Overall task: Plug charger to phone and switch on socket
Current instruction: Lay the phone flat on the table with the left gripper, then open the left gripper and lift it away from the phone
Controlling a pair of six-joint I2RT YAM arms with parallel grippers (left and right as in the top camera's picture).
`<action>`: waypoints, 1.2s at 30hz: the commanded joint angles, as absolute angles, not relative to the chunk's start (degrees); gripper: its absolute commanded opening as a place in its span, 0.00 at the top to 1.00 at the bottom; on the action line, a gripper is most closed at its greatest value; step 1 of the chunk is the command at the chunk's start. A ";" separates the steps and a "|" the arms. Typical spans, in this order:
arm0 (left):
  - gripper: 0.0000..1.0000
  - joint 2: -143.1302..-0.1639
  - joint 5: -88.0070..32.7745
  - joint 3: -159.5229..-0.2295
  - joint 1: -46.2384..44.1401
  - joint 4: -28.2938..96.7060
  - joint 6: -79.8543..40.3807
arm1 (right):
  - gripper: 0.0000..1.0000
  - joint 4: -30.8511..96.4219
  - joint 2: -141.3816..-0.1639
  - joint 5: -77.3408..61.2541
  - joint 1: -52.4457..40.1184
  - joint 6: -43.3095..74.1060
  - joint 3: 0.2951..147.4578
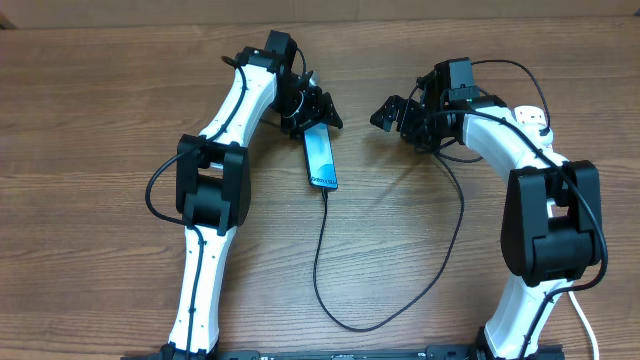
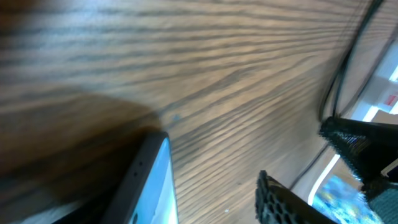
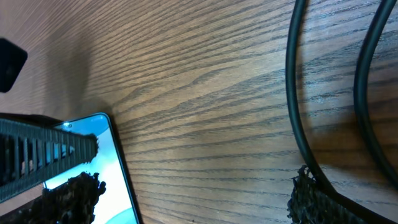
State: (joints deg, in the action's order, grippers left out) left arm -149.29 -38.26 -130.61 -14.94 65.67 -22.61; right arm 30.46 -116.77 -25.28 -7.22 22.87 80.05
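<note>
Left gripper [image 1: 315, 118]: jaws apart, set over the far end of the phone [image 1: 321, 158]; contact with it cannot be told. Right gripper [image 1: 385, 110]: jaws wide apart, nothing between them, just right of the phone's far end with a strip of bare wood between. Phone lies flat mid-table [image 1: 100, 120], slightly slanted, well in from every edge. It is slim and black-edged, the screen pale at the far end and deepening to blue at the near end. Charger [image 1: 318, 270]: tip sits at the phone's near end. The thin black cable runs toward the near edge, loops right and climbs under the right arm; the right wrist view shows two strands on the wood. Socket [image 1: 535, 117]: a white end shows behind the right arm. Open wood lies left of the left arm and inside the loop.
</note>
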 commanded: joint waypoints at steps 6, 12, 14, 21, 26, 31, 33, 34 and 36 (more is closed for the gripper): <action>0.27 -151.20 -26.33 -129.47 -15.00 69.14 -24.05 | 0.00 29.93 -116.71 -25.56 -7.31 22.41 80.75; 0.24 -151.20 -25.74 -129.47 -15.03 69.82 -24.05 | 0.00 29.93 -116.71 -25.56 -7.31 22.41 80.75; 0.23 -151.20 -24.10 -129.47 -15.03 70.41 -24.34 | 0.00 29.93 -116.71 -25.56 -7.31 22.41 80.75; 0.20 -151.20 -19.86 -129.47 -15.03 73.12 -24.49 | 0.00 29.87 -116.71 -25.54 -7.31 22.41 80.75; 0.18 -151.20 -18.87 -129.47 -15.03 73.80 -24.49 | 0.00 29.89 -116.71 -25.54 -7.31 22.41 80.75; 0.18 -151.20 -18.81 -129.47 -15.00 74.43 -24.43 | 0.00 29.89 -116.71 -25.54 -7.31 22.39 80.75; 0.15 -151.20 -17.85 -129.47 -15.00 74.81 -24.45 | 0.00 29.93 -116.71 -25.54 -7.31 22.39 80.75; 0.14 -151.17 -17.08 -129.47 -15.03 75.09 -24.38 | 0.00 29.93 -116.71 -25.54 -7.31 22.39 80.75; 0.12 -151.15 -15.55 -129.49 -14.98 76.31 -23.79 | 0.00 29.91 -116.71 -25.54 -7.31 22.37 80.75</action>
